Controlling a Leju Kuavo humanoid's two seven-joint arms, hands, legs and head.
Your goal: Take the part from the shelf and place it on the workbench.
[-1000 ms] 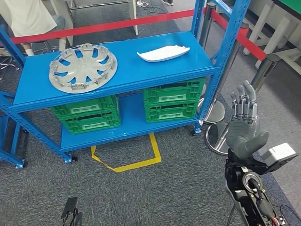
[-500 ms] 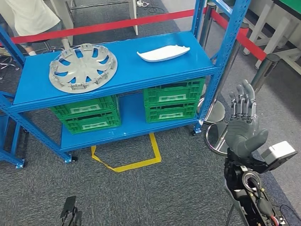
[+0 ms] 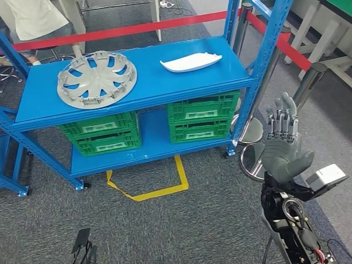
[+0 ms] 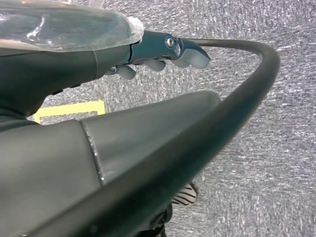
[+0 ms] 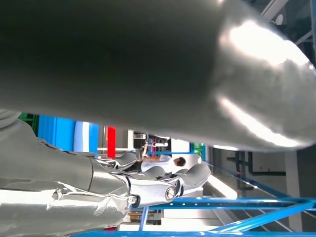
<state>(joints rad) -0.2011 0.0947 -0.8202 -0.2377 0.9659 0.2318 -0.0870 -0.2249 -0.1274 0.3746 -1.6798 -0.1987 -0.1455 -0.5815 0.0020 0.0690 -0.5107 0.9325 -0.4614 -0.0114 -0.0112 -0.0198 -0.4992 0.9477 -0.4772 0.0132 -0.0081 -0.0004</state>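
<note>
A silver hubcap (image 3: 97,78) lies flat on the left of the blue shelf's top board (image 3: 145,88). A white curved trim part (image 3: 191,61) lies on the right of that board. My right hand (image 3: 284,148) is raised beside the shelf's right post, lower than the top board and well right of the white part. Its palm faces me, its fingers point up and apart, and it holds nothing. In the right wrist view its fingers (image 5: 156,185) stretch towards the blue shelf frame. My left hand (image 4: 164,49) hangs over grey carpet with its fingers extended and nothing in them.
Green crates (image 3: 102,132) (image 3: 201,118) sit on the lower shelf board. A red barrier tape (image 3: 124,30) runs behind the shelf to chrome stanchions (image 3: 309,82) close to my right hand. Yellow floor tape (image 3: 149,192) marks the carpet. A person (image 3: 33,19) sits at the back left.
My right hand has drifted very slightly to the left. The parts on the shelf have not moved.
</note>
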